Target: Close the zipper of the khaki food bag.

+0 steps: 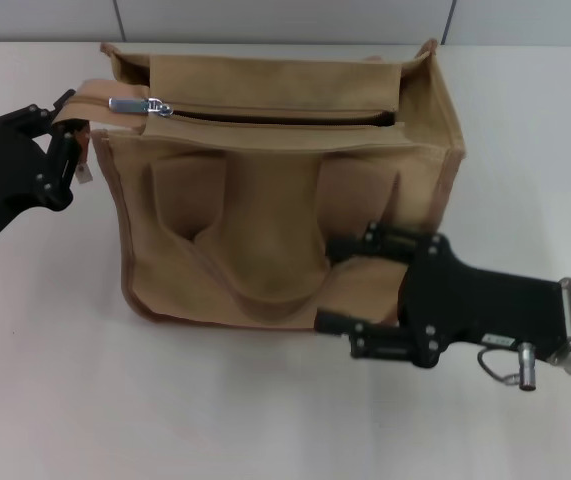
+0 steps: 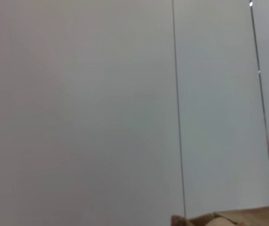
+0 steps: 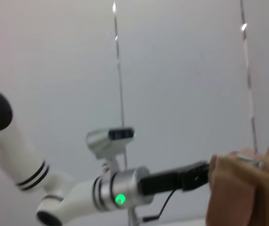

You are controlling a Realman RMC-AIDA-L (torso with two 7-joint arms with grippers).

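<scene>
The left gripper [image 1: 68, 150] is seen pinched on the tan fabric tab at the left end of the zipper [image 1: 265, 113], its fingers [image 1: 65, 128] closed on the cloth beside a small white tag. The right gripper [image 1: 350, 285] is held spread, one finger near the bag's lower edge and the other higher on its front, with nothing clamped between them. The silver slider [image 1: 140, 105] is found at the left end of the zipper line, just beside the pinched tab, and the opening is shown gaping dark along most of the top panel. The khaki food bag [image 1: 285, 190] is set on a white table [image 1: 265, 420], tilted back so that its front face and looped handles are turned upward.

Trouble is judged most likely if the slider is pulled while the bag is only lightly braced: the soft canvas could be dragged sideways or bunched, and the teeth jammed. The tab could also be slipped from the left pinch under that load.
</scene>
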